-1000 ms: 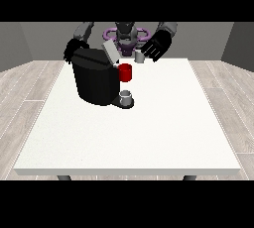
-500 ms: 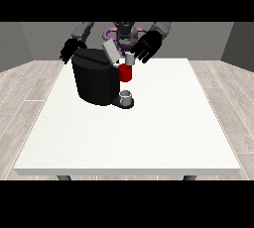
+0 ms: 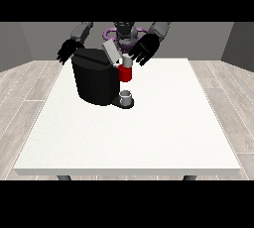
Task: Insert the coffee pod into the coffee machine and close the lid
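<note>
Moving closer since the earlier frame, the hand at the view's right (image 3: 144, 50) is holding the grey pod just above a red thing at the machine (image 3: 125, 73), while the hand at the view's left (image 3: 67, 51) is hanging open behind the coffee machine (image 3: 95, 77), whose raised lid (image 3: 111, 52) is partly hiding the robot; the pod is showing plainly.

Coffee machine (image 3: 95, 81) hides the far-left stretch of the desk (image 3: 149, 133) behind it. Robot's lower body out of sight behind the machine and the desk's far edge. Desk legs show only as stubs under the near edge. Hand at the view's left (image 3: 67, 52): fingers spread open and hanging down. Small grey thing (image 3: 126, 96) at the machine's base, identity unclear.
</note>
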{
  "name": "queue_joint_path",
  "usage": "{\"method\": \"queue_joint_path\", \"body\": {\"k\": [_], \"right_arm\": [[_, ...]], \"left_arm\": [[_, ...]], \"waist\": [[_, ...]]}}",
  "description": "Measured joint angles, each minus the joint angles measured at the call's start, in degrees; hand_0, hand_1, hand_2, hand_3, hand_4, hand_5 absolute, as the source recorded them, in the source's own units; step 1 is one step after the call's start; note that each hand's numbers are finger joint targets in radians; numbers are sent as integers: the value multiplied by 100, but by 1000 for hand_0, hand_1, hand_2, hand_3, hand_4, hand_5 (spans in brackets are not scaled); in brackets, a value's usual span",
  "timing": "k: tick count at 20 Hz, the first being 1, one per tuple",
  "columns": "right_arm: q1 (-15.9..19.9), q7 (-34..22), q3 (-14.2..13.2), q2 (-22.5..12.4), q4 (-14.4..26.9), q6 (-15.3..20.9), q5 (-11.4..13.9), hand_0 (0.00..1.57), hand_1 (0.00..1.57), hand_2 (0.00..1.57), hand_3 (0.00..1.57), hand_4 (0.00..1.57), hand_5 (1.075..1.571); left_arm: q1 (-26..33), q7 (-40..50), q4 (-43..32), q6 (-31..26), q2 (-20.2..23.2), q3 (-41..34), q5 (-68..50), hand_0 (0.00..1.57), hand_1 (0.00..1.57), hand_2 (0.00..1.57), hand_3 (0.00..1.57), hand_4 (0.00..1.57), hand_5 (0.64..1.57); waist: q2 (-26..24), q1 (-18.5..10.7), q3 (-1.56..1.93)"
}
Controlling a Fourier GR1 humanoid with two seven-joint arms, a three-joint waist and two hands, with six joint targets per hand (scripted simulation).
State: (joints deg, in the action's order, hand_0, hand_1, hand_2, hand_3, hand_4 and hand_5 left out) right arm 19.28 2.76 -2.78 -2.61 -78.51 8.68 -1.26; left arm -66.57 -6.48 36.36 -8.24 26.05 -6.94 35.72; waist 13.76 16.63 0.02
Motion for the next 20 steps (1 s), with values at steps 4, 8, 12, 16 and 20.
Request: {"method": "queue_joint_path", "body": {"k": [4, 8, 12, 16, 20], "right_arm": [[-123, -48, 78, 22, -148, -48, -6, 0, 0, 0, 0, 498, 1571], [-59, -103, -15, 5, -125, -1, -50, 0, 0, 0, 0, 513, 1571], [-50, -70, -9, 46, -133, 38, -47, 0, 0, 0, 0, 513, 1571], [-58, 5, -21, 54, -117, 51, -45, 0, 0, 0, 0, 442, 1571], [-147, 77, 15, 77, -139, 50, -24, 0, 0, 0, 0, 435, 1571]], "left_arm": [[56, -80, -82, 21, 2, -14, 28, 1183, 1183, 1251, 1180, 499, 1571], [74, -125, -61, 70, -96, 37, 88, 1203, 1203, 1272, 1200, 500, 1571], [11, -125, -78, 70, -132, 31, 112, 1186, 1186, 1269, 1202, 515, 1571], [4, -85, -106, 63, -155, 38, 152, 1185, 1185, 1250, 1184, 491, 1571], [-9, -86, -156, 40, -88, 17, 188, 1249, 1249, 1282, 1181, 480, 1571]], "waist": [[14, 89, 0], [17, 0, -1], [51, 0, -1], [70, -17, 1], [107, 12, 1]]}}
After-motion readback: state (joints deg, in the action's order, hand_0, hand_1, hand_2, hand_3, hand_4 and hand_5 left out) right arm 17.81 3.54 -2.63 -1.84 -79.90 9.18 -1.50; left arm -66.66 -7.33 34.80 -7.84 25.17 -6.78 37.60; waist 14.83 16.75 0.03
